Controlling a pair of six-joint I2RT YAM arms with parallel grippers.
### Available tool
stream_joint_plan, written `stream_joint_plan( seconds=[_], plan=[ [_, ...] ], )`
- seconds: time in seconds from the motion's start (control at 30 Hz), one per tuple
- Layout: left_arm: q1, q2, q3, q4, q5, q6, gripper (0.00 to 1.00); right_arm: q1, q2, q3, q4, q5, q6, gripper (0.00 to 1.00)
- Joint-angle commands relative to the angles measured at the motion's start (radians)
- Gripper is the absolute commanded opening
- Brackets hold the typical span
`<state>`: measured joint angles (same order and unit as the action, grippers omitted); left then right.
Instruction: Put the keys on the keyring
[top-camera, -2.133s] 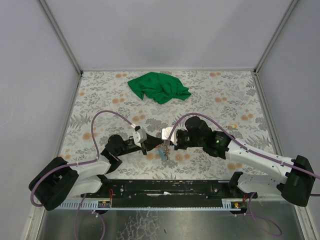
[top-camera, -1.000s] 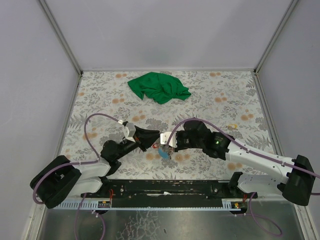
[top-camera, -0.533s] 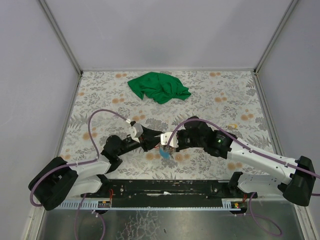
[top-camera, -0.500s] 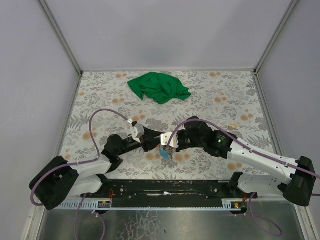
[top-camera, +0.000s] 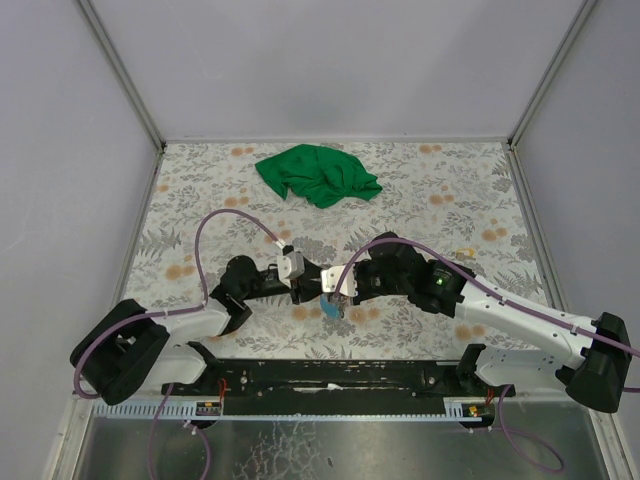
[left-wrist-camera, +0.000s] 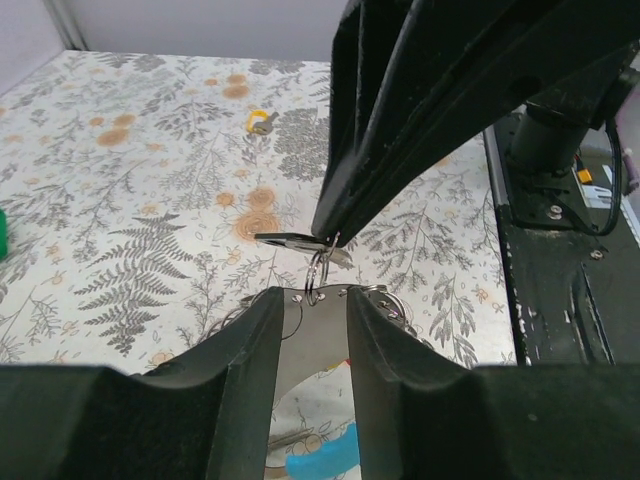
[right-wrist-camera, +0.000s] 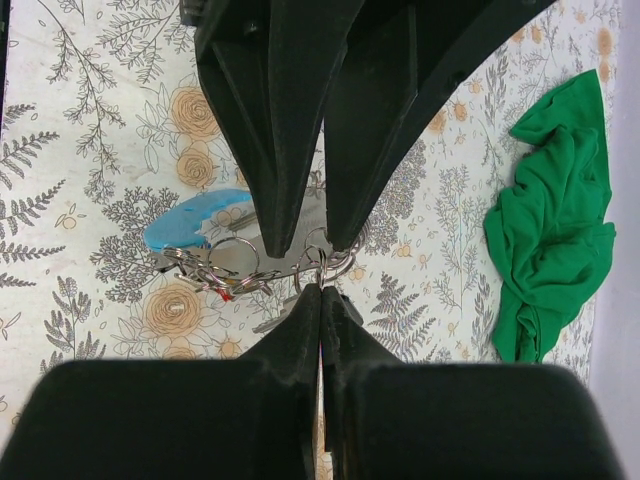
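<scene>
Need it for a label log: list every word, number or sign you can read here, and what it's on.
None readable.
The light blue key tag shows no legible print.
The small yellow marks on the base rail are too small to read.

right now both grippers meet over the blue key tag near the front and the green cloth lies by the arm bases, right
No. The green cloth lies near the far edge of the table, away from the arm bases; the top external view shows it. The left gripper and right gripper do meet over the blue key tag.
</scene>
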<state>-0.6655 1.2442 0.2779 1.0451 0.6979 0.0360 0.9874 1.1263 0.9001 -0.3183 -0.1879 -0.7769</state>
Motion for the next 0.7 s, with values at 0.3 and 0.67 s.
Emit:
stream_joint_plan(
  seconds=[0.3, 0.67],
  plan=[
    [0.010, 0.041, 0.061, 0.004, 0.080, 0.030, 0.27, 0.010, -0.004, 0.062, 0.017, -0.036, -0.018, 0.00],
    [0.010, 0.039, 0.050, 0.034, 0.031, -0.021, 0.00, 0.010, -0.025, 0.043, 0.007, 0.004, -0.010, 0.00]
  ],
)
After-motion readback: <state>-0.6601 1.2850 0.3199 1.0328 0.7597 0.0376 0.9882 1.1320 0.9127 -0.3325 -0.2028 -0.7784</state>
